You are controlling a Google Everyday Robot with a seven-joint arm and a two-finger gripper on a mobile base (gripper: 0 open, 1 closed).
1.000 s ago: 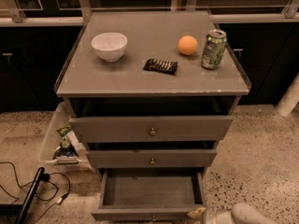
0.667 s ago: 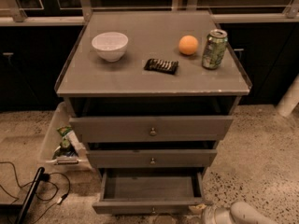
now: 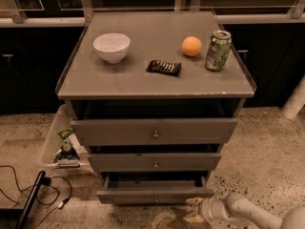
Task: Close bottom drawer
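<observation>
The bottom drawer [image 3: 155, 194] is the lowest of three grey drawers in the cabinet. Its slim front with a small round knob [image 3: 156, 199] stands only a little way out from the cabinet, and a narrow strip of its inside shows above the front. My gripper [image 3: 194, 210] is low at the bottom right, just in front of the drawer front's right end, with its pale arm [image 3: 248, 213] reaching in from the right. The upper finger [image 3: 194, 202] lies against or very near the drawer's lower right corner.
The cabinet top [image 3: 133, 78] holds a white bowl [image 3: 111, 46], a dark snack bar [image 3: 164, 67], an orange [image 3: 191, 46] and a green can [image 3: 218, 50]. A plastic bin [image 3: 50, 144] with bottles stands on the floor at the left. A black cable [image 3: 35, 197] lies on the floor.
The bottom drawer has slid inward; far less of its inside shows now. My gripper has moved forward with the drawer front toward the cabinet.
</observation>
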